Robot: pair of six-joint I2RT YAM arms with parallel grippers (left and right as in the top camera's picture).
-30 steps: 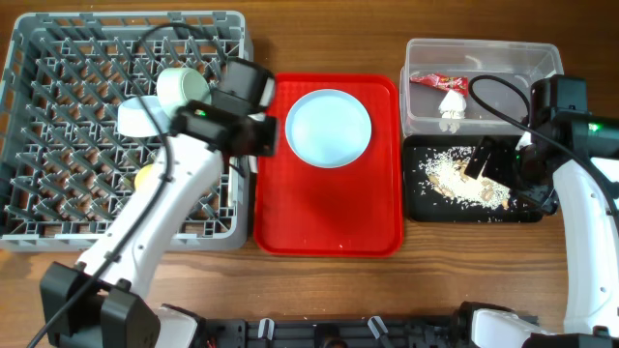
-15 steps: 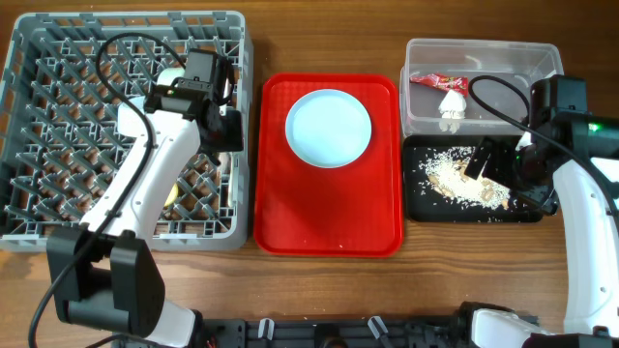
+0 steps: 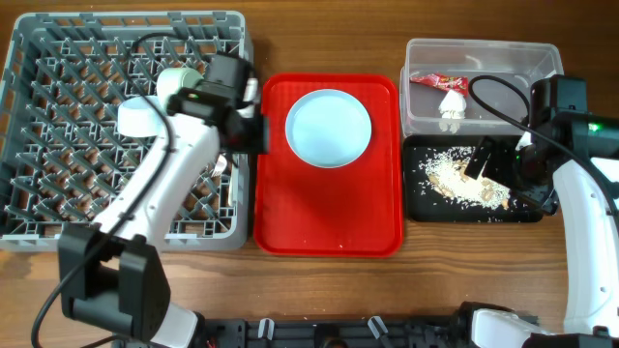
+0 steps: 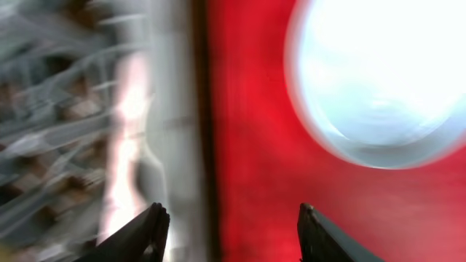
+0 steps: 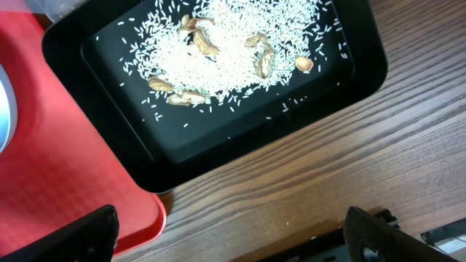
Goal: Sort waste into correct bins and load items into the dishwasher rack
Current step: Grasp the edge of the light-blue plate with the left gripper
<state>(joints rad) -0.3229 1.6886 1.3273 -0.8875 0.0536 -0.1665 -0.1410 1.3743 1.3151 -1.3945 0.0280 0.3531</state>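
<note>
Far left first: the grey rack [image 3: 126, 21] fills the whole left side of the table [image 3: 426, 280]. In its far right part there's a green bowl [image 3: 179, 79], and a pale bowl [image 3: 138, 118] sits just near-left of it. The left arm runs up across the rack's right half.

The left claw [image 4: 229, 234] hangs over the seam where the rack's right wall meets the left edge of the red tray [image 3: 329, 217]. The wrist cam is pretty smeared. You can still make out both fingers [image 4: 149, 231] spread well apart with nothing between them. So it's released and empty, and I can't see it touching anything.

In the middle, the plate [image 3: 329, 128] sits by itself on the far half of the red tray, just right of that claw.

On the right, the clear tub [image 3: 484, 50] is at the far side. The red sauce packet [image 3: 438, 82] is inside it, with the crumpled white wrapper [image 3: 452, 108] on its near side. Right up against the tub's near side is the black tray [image 3: 418, 198]. It holds the rice scraps [image 3: 464, 182], a loose pile with a few bigger tan bits mixed in.

The right claw [image 5: 233, 236] is up in the air by the black tray. In its own cam the fingers sit at opposite corners of the shot with bare wood between them. It's wide apart, with nothing held or touched.
</note>
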